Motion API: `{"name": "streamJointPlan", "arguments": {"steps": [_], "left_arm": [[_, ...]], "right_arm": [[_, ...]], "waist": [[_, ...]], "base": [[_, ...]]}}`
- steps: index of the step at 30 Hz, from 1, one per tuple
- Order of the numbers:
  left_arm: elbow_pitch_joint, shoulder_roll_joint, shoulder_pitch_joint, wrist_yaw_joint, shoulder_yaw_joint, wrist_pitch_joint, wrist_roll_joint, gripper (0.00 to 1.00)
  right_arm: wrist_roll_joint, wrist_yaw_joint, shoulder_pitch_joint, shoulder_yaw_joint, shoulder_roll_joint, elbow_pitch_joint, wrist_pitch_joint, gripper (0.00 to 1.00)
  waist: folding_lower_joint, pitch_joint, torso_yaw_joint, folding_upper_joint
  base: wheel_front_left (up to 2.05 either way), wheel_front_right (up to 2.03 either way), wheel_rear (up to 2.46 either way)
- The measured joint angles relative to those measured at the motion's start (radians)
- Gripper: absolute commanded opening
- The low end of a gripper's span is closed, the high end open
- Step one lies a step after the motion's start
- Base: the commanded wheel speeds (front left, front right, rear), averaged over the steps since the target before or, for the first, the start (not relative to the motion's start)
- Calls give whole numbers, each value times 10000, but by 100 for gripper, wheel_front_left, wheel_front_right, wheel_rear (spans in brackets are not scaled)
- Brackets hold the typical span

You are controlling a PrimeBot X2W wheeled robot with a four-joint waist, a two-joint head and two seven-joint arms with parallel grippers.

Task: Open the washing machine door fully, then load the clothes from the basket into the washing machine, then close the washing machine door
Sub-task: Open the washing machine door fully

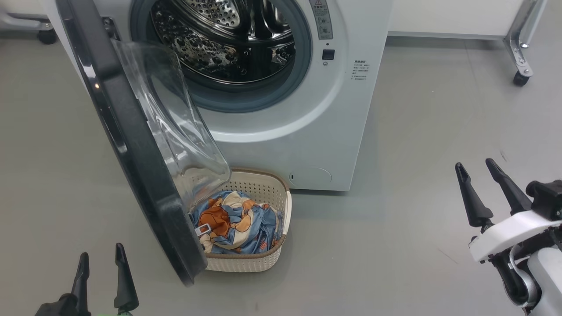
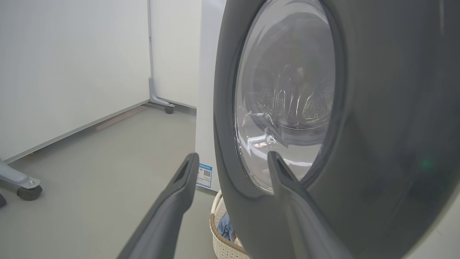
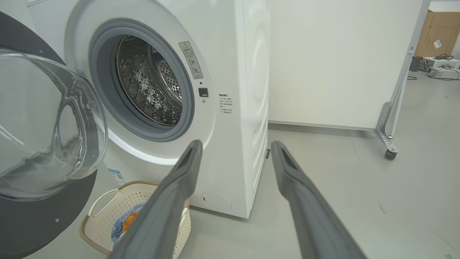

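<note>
Head view: the door (image 1: 127, 145) stands swung out from the machine (image 1: 307, 140), edge-on to the camera. Its lower rim hangs over the left part of the basket (image 1: 263, 259). The basket sits on the floor (image 1: 395, 219) just in front of the machine. The clothes (image 1: 237, 224) are heaped inside it, partly behind the door's glass bulge. The left fingers (image 1: 124, 281) are apart and empty at the lower left, on the door's outer side, so the door lies between them and the clothes. The right fingers (image 1: 472, 199) are apart and empty at the lower right, well apart from the basket, with bare floor between. The drum (image 1: 219, 35) gapes above and behind the basket.

Left wrist view: the left fingers (image 2: 178, 190) point at the door's (image 2: 377, 126) outer face near its lower rim. They are close to it, but I cannot tell whether they touch. A slice of basket (image 2: 222, 241) and clothes (image 2: 226, 228) peeks out under that rim, beyond the door.

Right wrist view: the right fingers (image 3: 305, 201), spread wide, aim at the machine's (image 3: 230, 54) lower front corner. The basket (image 3: 90, 230) lies low and to their left with nothing between, clothes (image 3: 124, 223) inside it. The door's (image 3: 28, 223) glass overhangs the basket's far side.

As I judge it, the left arm is nearer but walled off and suited only to pushing the door wider. The right arm has the clear line, and its reach would go left and down.
</note>
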Motion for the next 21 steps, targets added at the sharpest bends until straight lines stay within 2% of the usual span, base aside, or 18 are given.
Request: {"name": "streamJointPlan", "arguments": {"steps": [3,10,21], "left_arm": [[36,-2,16,-23,8,0,4,100],[79,2,348,-33,100,0,117,100],[67,2,537,-111,320,0,161,100]], "right_arm": [[-140,-217,418,-257,65,128,13,100],[-813,-633,1041,-1407,679,-362,88,100],[-1586,-989,2475,-2744,1336,-604,88,100]], "waist": [[0,-68,-153,0],[0,-210,-431,0],[0,-237,-680,0]], "base": [[0,0,0],[0,0,0],[0,0,0]]}}
